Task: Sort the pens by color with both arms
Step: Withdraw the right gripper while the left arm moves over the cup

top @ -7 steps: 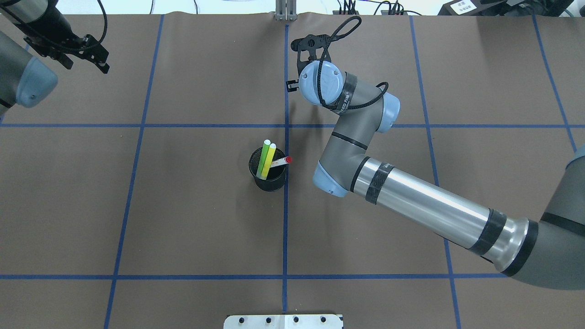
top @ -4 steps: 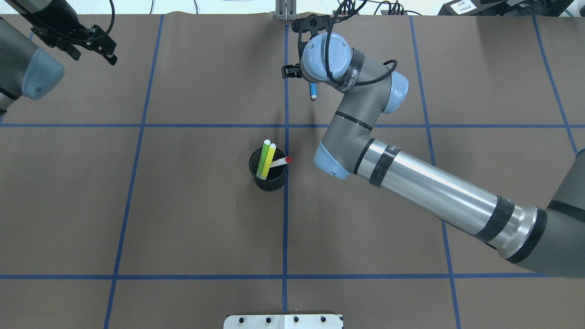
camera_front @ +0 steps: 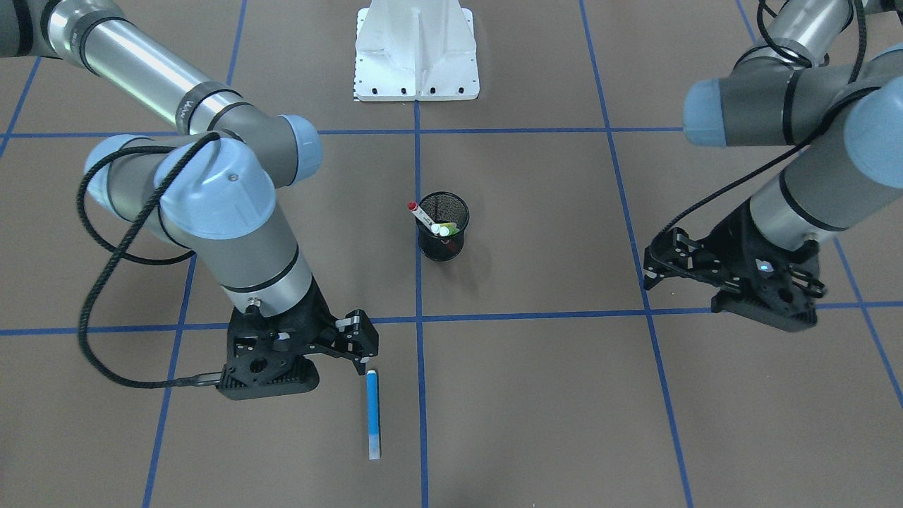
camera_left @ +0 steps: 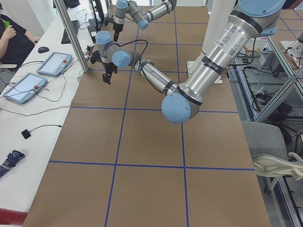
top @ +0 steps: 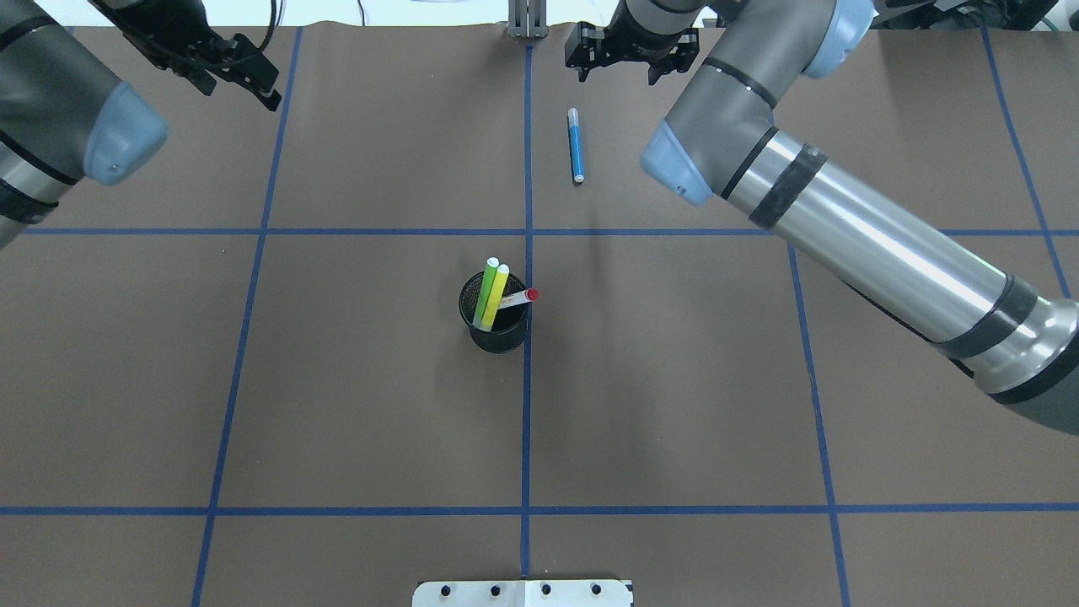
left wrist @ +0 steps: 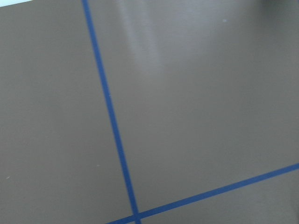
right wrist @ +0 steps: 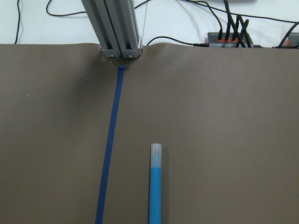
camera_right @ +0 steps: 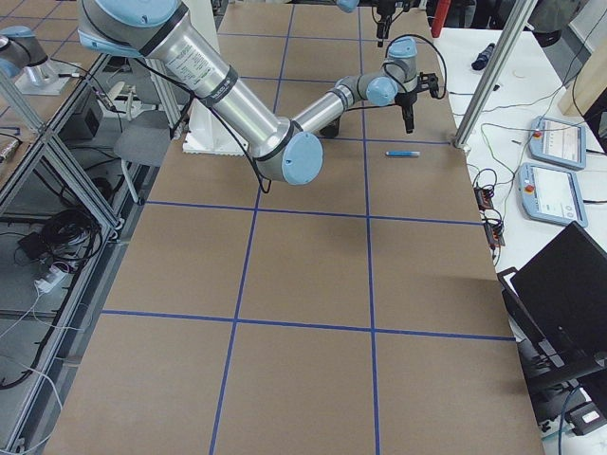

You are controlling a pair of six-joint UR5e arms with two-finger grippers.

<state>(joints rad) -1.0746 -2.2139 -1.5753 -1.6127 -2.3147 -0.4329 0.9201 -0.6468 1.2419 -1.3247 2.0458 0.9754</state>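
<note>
Reaching to the table's far edge, the right arm (top: 843, 228) holds the right gripper (top: 618, 72) with jaws spread and empty. The left arm (top: 50, 110) carries the left gripper (top: 240, 93), also spread and empty. The black mesh cup (top: 497, 337) stands well apart from both pincers and holds the green pen (top: 486, 295), yellow pen (top: 498, 291) and red-capped pen (top: 521, 297). The blue pen (top: 577, 145) lies flat well below the right gripper, on its robot-facing side, not touching it.
</note>
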